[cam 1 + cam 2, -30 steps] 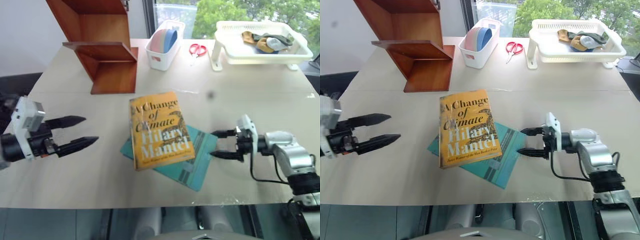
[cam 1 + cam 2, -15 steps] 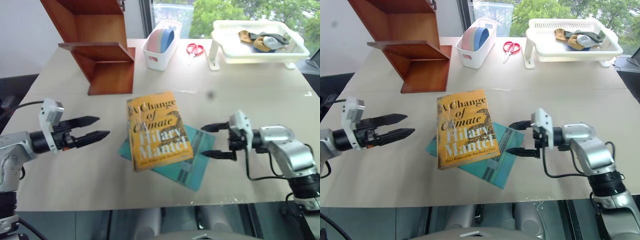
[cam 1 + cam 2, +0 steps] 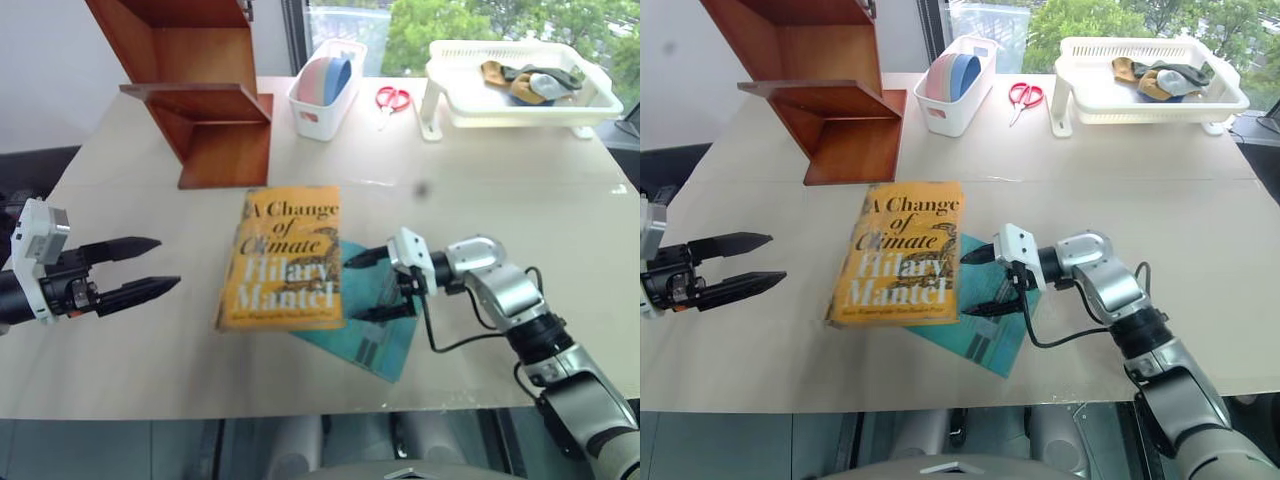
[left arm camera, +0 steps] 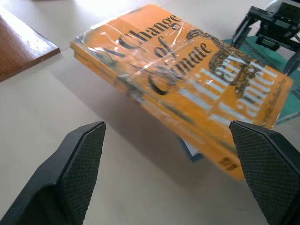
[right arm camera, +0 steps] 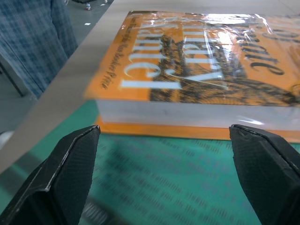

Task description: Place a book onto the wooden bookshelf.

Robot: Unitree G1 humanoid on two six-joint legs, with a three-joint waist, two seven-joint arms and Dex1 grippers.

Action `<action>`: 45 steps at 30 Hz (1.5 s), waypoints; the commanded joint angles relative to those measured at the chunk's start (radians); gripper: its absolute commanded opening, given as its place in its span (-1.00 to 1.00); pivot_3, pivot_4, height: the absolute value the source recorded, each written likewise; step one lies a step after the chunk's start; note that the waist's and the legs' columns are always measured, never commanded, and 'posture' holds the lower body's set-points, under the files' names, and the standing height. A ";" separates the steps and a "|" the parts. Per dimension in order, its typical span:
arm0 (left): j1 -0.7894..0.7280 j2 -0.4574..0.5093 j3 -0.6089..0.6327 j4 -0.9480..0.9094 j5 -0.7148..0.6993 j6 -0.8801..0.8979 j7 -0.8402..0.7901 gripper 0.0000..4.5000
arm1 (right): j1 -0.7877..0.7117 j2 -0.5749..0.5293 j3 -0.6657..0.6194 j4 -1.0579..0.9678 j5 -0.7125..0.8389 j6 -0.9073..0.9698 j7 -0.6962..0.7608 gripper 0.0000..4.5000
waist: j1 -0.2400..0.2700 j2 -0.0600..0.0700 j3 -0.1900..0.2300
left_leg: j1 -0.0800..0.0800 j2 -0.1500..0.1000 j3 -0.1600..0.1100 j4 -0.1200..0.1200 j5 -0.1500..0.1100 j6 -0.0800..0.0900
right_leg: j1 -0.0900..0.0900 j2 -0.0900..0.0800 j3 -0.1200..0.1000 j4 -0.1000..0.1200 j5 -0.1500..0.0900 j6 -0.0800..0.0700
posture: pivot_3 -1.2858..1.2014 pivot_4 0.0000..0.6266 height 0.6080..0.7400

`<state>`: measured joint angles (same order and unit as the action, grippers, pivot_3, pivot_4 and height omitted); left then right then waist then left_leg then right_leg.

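In the middle of the left eye view, the yellow-orange glossy paperback with pale lettering [image 3: 283,258] lies cover-up on the pale table [image 3: 520,210], its right part resting over the thinner teal-blue book [image 3: 372,322], so its right edge is propped a little off the tabletop. That raised edge probably explains the right gripper [image 3: 379,285]: its two black fingers stand spread, pointing at the page edge from the right, above the teal cover and just beside the paperback, holding nothing. The left gripper [image 3: 143,267] hovers at the left edge of the frame, well apart from the paperback, fingers spread wide and empty, aimed at the spine side as if to brace the book.

The reddish-brown wooden bookshelf with slanted sides [image 3: 205,95] stands at upper left, boards bare, the book not yet on it.

Counted: two books, one shelf unit, one white bin of pastel plates [image 3: 328,88], one pair of red-handled scissors [image 3: 394,99], one white slatted tray [image 3: 520,92] at upper right holding some cloth items too small to tell.
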<state>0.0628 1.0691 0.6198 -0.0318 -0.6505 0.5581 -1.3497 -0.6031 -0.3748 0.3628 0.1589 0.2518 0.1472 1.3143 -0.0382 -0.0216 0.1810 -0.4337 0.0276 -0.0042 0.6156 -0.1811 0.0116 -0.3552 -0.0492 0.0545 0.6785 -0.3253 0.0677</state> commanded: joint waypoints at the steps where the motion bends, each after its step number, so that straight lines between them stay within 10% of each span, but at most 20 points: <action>1: -0.005 -0.019 -0.011 -0.033 -0.003 -0.012 0.021 0.97 | -0.026 0.002 -0.014 0.027 -0.009 -0.049 0.012 1.00 | 0.000 0.000 0.000 | 0.000 0.000 0.000 0.000 0.000 0.000 | 0.000 0.000 0.000 0.000 0.000 0.000 | 0.03 -0.52 1.00; 21: -0.565 -0.180 -0.334 0.604 -0.047 0.329 -0.043 0.97 | 0.260 -0.488 -0.528 -0.523 0.404 0.254 0.019 1.00 | 0.008 -0.001 0.000 | 0.000 -0.001 -0.002 0.002 0.000 0.000 | 0.003 0.001 -0.001 0.001 0.000 0.000 | 0.03 -0.52 1.00; 41: -0.674 -0.274 -0.464 0.770 0.033 0.387 -0.159 0.97 | 0.312 -0.551 -0.599 -0.612 0.456 0.298 -0.083 1.00 | 0.005 -0.001 0.000 | -0.001 -0.001 -0.002 0.003 0.000 0.000 | 0.003 0.001 -0.001 0.001 0.000 0.001 | 0.03 -0.52 1.00; 45: -0.672 -0.283 -0.433 0.785 0.028 0.378 -0.142 0.40 | 0.294 -0.543 -0.587 -0.599 0.448 0.290 -0.088 1.00 | 0.005 -0.001 0.000 | -0.001 -0.001 -0.003 0.003 0.000 0.000 | 0.003 0.001 -0.001 0.001 0.000 0.001 | 0.03 -0.52 1.00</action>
<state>-0.6078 0.7798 0.1560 0.7471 -0.6123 0.9459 -1.4889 -0.2879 -0.9098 -0.2084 -0.4302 0.6931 0.4530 1.2347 -0.0337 -0.0225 0.1808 -0.4350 0.0268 -0.0067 0.6188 -0.1808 0.0117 -0.3526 -0.0480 0.0531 0.6795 -0.3252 0.0682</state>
